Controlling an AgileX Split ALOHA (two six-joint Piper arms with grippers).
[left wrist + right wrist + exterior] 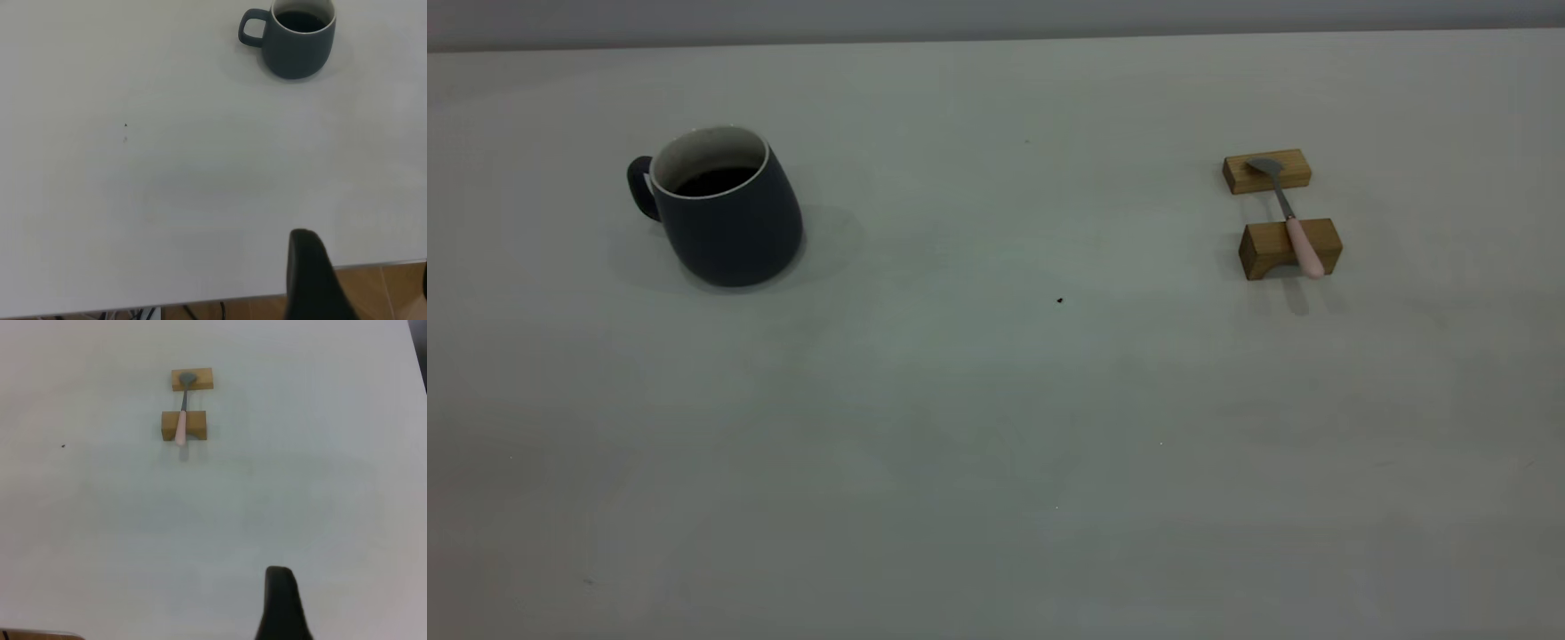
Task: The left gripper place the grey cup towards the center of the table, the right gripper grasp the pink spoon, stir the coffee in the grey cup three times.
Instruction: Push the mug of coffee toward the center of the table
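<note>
The grey cup [725,206] stands upright on the table [978,427], far to the left of the pink spoon [1291,220], with the coffee [716,180] dark inside and its handle turned away from the spoon. The spoon lies across two wooden blocks [1288,213], bowl on the far block and pink handle on the near one. Of the left gripper [313,280] and the right gripper [281,605] only one dark finger each shows in the wrist views, well apart from cup and spoon, and both grippers are open.

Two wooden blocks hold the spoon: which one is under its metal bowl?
The flat wooden block, farther from the camera in the exterior view. The pink spoon rests its handle on the taller notched block, which has an arch cut beneath.
</note>
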